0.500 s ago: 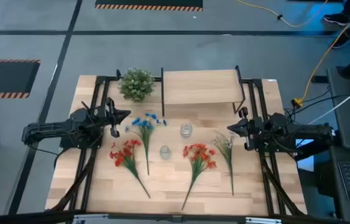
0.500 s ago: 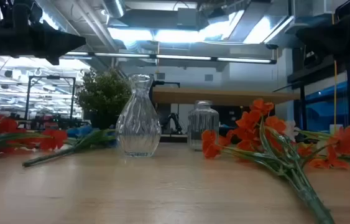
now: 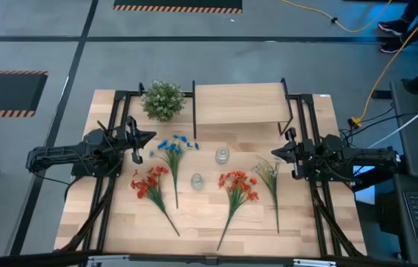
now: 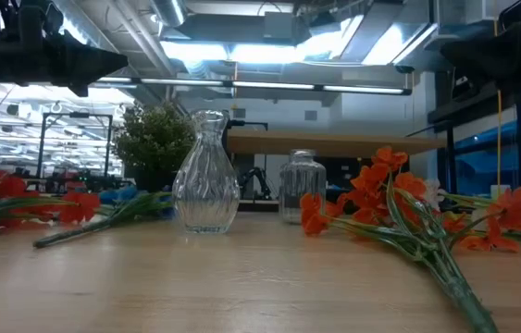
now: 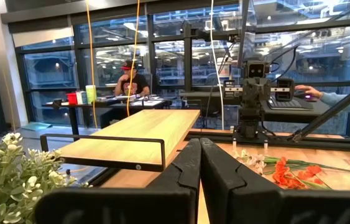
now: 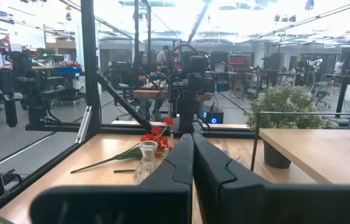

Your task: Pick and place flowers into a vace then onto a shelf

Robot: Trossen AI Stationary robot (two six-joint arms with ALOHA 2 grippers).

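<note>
Four flower sprays lie flat on the tabletop: blue (image 3: 173,144), red-orange (image 3: 149,182), a second red-orange (image 3: 237,185) and pale white-green (image 3: 269,172). Between them stand a fluted glass vase (image 4: 206,176) and a squat glass jar (image 4: 302,185). The shelf (image 3: 238,104) stands on black legs at the far edge. My left gripper (image 3: 149,137) hovers shut above the table, left of the blue spray. My right gripper (image 3: 274,152) hovers shut, right of the white-green spray. In each wrist view the fingers (image 5: 199,149) (image 6: 192,146) are closed together with nothing between them.
A bushy green-white potted plant (image 3: 162,100) stands at the far left, beside the shelf. Black frame rails (image 3: 112,119) run along both table sides. People sit at desks (image 5: 131,81) in the room beyond. Bare wood (image 3: 201,219) lies toward the near edge between the stems.
</note>
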